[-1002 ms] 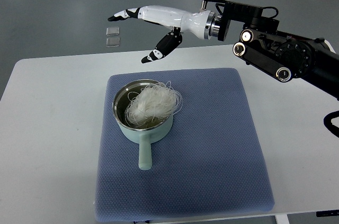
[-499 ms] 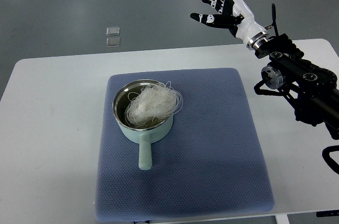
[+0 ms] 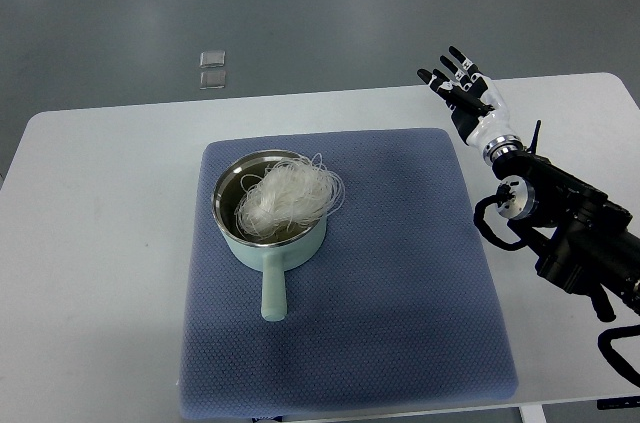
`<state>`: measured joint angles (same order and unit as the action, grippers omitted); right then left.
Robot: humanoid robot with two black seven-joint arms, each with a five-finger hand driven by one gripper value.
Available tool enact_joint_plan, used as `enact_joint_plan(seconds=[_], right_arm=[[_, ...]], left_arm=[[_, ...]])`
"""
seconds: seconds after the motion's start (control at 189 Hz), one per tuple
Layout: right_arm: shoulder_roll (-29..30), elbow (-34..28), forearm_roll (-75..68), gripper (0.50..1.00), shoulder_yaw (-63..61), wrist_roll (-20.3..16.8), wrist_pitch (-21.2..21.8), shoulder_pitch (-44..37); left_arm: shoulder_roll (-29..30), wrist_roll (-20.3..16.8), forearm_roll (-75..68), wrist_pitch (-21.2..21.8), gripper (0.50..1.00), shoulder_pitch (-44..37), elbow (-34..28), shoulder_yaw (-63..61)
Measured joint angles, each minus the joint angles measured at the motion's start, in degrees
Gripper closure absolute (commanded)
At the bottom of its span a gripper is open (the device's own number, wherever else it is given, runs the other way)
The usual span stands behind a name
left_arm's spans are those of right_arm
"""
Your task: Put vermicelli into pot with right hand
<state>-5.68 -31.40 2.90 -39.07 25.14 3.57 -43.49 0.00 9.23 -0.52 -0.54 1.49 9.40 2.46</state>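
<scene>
A pale green pot (image 3: 268,239) with a steel rim and a handle pointing toward me sits on the left part of a blue mat (image 3: 400,273). A white tangle of vermicelli (image 3: 288,198) lies inside the pot, a few strands hanging over the far right rim. My right hand (image 3: 458,83) is far to the right of the pot, above the table's back right area, fingers spread and empty. Its black arm (image 3: 560,228) comes in from the right edge. The left arm is out of view.
The mat lies on a white table (image 3: 100,243). Two small clear squares (image 3: 212,70) lie on the grey floor beyond the table's far edge.
My right hand has swung from over the table's far edge behind the pot to the right, and has come down lower and nearer. The vermicelli and pot have not moved.
</scene>
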Motion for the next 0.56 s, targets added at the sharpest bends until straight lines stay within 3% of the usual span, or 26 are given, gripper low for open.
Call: enact_joint_plan(seconds=[0.562], right_arm=[[2.6,0.1,-2.7,0.572,-0.3,1.2,-0.9,1.1]], left_arm=[[0.0,0.0,0.0,0.0,0.500,0.0,0.0,0.0]])
